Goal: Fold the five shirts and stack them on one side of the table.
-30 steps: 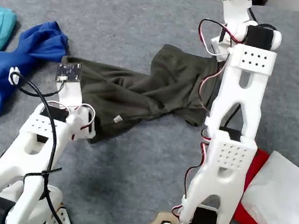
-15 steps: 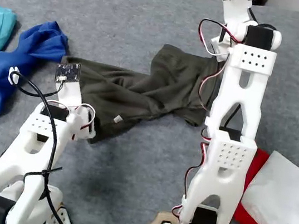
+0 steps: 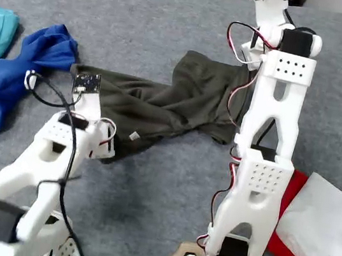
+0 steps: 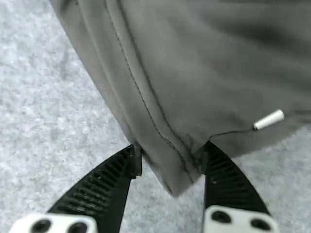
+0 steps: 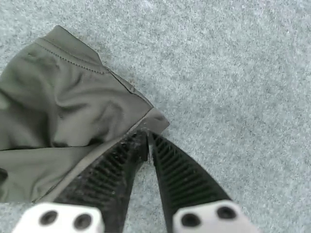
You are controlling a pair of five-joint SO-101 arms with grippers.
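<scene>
Grey felt table (image 3: 142,21), olive shirt (image 3: 161,104) — left claw (image 4: 170,150) apart at hem, right claw (image 5: 147,137) shut and empty above corner

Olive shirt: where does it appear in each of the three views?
High view: olive shirt at the table's centre, between the arms.
Left wrist view: its hem corner sits inside the open left claw.
Right wrist view: its corner lies below the shut, empty right claw.
Shared landmark: grey table cover.

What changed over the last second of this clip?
The left arm swung slightly rightward in the high view, over the olive shirt; the open left gripper straddles its hem. The right gripper, shut and empty above the shirt's corner, and the blue shirt stayed put.
</scene>
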